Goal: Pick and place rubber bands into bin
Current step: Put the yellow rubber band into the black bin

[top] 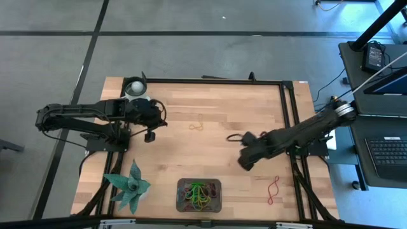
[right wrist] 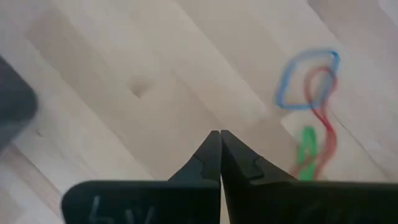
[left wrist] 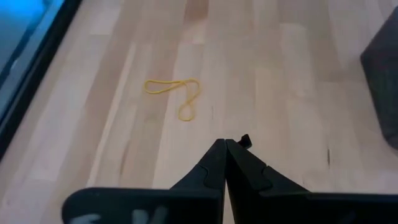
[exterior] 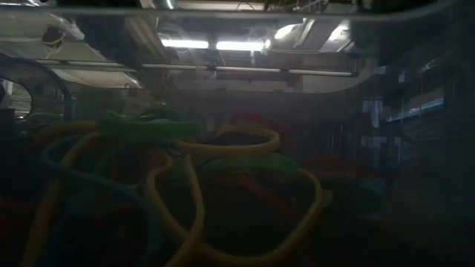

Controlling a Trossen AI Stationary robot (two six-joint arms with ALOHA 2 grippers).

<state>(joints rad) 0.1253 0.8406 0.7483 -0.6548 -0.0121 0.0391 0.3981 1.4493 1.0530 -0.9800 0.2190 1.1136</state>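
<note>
The bin [top: 180, 194], a dark grey tray near the table's front edge, holds several rubber bands [top: 198, 194] in green, yellow and red; the low view shows them close up [exterior: 223, 185]. A yellow band [top: 196, 126] [left wrist: 176, 94] lies loose at mid-table, and a red one [top: 274, 188] [right wrist: 323, 106] lies near the front right. My left gripper [top: 151, 135] [left wrist: 225, 142] is shut above the wood, left of the yellow band. My right gripper [top: 244, 163] [right wrist: 219, 134] is shut above bare wood, between the bin and the red band, with nothing between its fingers.
A white round cup [top: 135, 87] stands at the far left corner and a green spiky plant [top: 130, 186] at the front left. A dark cable loop [top: 235, 137] is part of the right arm. Black frame rails [top: 289, 127] run along the table's right side.
</note>
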